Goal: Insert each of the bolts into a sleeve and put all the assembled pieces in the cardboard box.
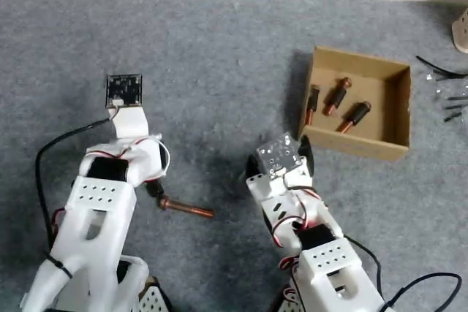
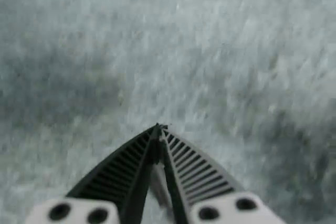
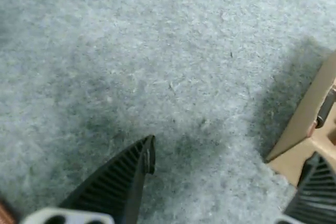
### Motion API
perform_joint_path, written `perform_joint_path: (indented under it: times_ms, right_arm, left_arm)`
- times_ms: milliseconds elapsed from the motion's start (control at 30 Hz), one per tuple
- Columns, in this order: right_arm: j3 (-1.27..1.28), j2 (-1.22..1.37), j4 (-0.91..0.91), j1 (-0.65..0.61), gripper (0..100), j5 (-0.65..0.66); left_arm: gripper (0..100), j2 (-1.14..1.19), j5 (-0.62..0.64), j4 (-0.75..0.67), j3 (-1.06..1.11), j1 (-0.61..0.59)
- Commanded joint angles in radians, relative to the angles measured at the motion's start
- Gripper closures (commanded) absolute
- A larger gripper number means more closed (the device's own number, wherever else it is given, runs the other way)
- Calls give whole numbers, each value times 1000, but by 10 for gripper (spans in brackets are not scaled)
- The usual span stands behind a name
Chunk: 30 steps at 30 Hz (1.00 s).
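Observation:
The cardboard box [image 1: 398,118] stands at the right with three dark-sleeved copper pieces lying in it: one [image 1: 312,104], a second [image 1: 338,95] and a third [image 1: 355,116]. A bare copper bolt [image 1: 189,209] lies on the grey carpet close beside the left arm's body. My left gripper [image 2: 158,127] points down at bare carpet, fingers shut tip to tip; in the high view it [image 1: 124,104] sits left of centre under its camera board. My right gripper [image 3: 233,150] is wide open over carpet, just off the box's [image 3: 307,119] near-left corner, as the high view [image 1: 284,155] confirms.
Small black parts and wires [image 1: 447,100] lie on the carpet right of the box, with a beige object [image 1: 461,31] at the far right edge. Open carpet stretches between the two arms and toward the back.

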Motion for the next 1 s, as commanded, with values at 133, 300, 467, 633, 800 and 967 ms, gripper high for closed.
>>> perform_joint_path:
  times_ms: [133,300,467,633,800,967]
  right_arm:
    - [-7,-18,-2,13,616,9]
    - [-7,-18,-2,15,616,9]
    - [-7,-18,-2,15,616,9]
    - [-7,-18,-2,15,616,9]
    - [-8,-18,-2,24,616,9]
    - [-7,-18,-2,25,616,9]
  left_arm:
    - [994,4,26,109,22,-8]
    - [993,4,29,245,-2,-2]
    - [976,10,120,354,-68,-7]
    - [848,12,150,351,-38,-2]
    - [807,12,192,350,-33,-1]
    - [807,13,198,279,5,-1]
